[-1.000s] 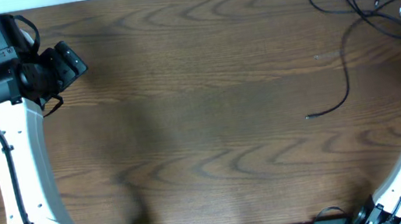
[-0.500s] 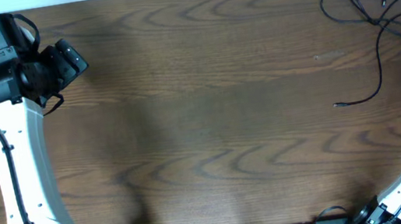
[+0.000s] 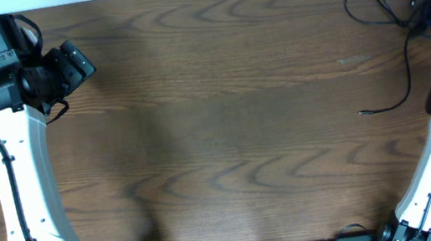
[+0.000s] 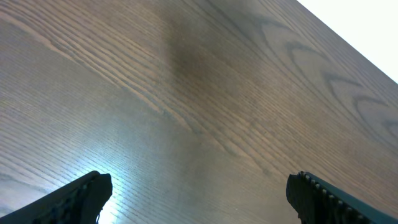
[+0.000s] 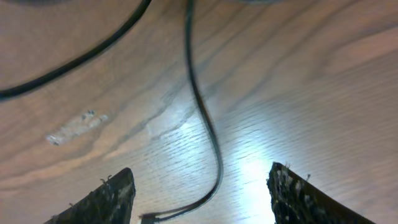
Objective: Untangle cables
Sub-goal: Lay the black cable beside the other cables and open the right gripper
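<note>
Black and thin, the cable lies looped on the wood-grain desk, passing ungripped below the parted right claw; the left claw gapes wide.

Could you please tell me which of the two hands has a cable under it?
The right hand: a black cable lies on the table right beneath it. The left hand has only bare wood below.
</note>
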`<state>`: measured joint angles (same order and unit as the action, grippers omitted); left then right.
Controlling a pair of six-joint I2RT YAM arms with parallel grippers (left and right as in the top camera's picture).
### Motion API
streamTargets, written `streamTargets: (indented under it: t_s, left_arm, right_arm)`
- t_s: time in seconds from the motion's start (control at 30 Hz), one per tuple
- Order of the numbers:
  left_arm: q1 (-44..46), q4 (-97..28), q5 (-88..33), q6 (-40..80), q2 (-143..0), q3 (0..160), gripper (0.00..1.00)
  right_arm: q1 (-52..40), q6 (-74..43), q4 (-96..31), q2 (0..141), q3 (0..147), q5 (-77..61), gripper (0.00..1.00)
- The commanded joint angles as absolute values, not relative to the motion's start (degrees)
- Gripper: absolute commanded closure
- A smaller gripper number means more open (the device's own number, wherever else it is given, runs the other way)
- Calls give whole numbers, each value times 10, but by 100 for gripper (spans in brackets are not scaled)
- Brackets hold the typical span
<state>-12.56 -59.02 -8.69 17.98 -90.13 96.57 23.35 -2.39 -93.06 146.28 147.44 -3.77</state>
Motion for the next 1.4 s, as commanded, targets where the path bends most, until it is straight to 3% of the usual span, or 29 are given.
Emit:
streamTargets:
  t_s: [0.0, 0.17, 0.5, 0.73, 0.93, 1.07, 1.17, 1.37]
  left_arm:
    - [-127, -590, -87, 174, -906, 966, 4]
    - [-127, -591, -87, 174, -906, 966, 4]
    - [-127, -591, -87, 174, -906, 966, 4]
    - [-127, -591, -87, 174, -906, 966, 4]
    - [-127, -591, -87, 174, -906, 966, 4]
    - [-127, -590, -87, 174, -906, 966, 4]
    - [-127, -591, -87, 174, -906, 966, 4]
    - [-127, -608, -85, 174, -906, 966, 4]
  right_arm:
    - [219, -45, -908, 1466, 1425, 29, 41]
    - [211, -65, -848, 1466, 1344, 57, 53]
    - [243, -84, -789, 1466, 1266, 129, 55]
    - [305, -103, -707, 1466, 1266, 195, 47]
    - [371, -90, -632, 1466, 1273, 110, 39]
    - [384, -41, -655, 1457, 1306, -7, 37]
    - [369, 0, -694, 1423, 1349, -78, 25]
    - [305, 24, -782, 1274, 1396, -114, 10]
